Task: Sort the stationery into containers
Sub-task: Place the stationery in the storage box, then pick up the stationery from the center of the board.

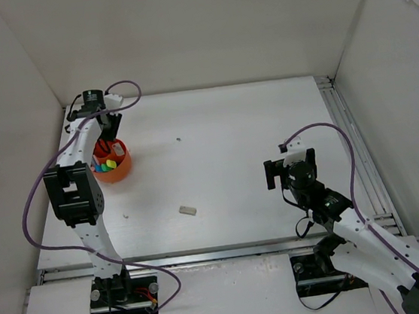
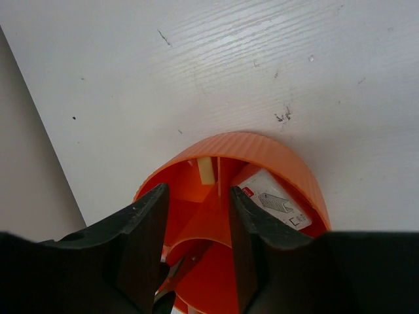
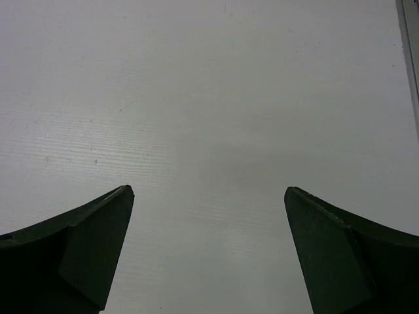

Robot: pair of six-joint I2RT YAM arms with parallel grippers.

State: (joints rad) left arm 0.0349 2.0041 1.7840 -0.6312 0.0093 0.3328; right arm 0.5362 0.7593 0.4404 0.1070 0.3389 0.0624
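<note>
Left claw [image 2: 196,196] hangs right over the orange holder [image 2: 262,147], at the upper left of the top view. Its fingers are a little apart with nothing between them, so I think this is the drop-off step. Inside the holder sit an eraser [image 2: 205,170] and a small white box [image 2: 272,199]. Right claw [image 3: 209,193] is wide open and holds nothing, over the desk [image 3: 209,78] at the right. One grey-white piece [image 1: 187,210] lies in the lower middle. Next, a claw should probably go there and pinch it.
</note>
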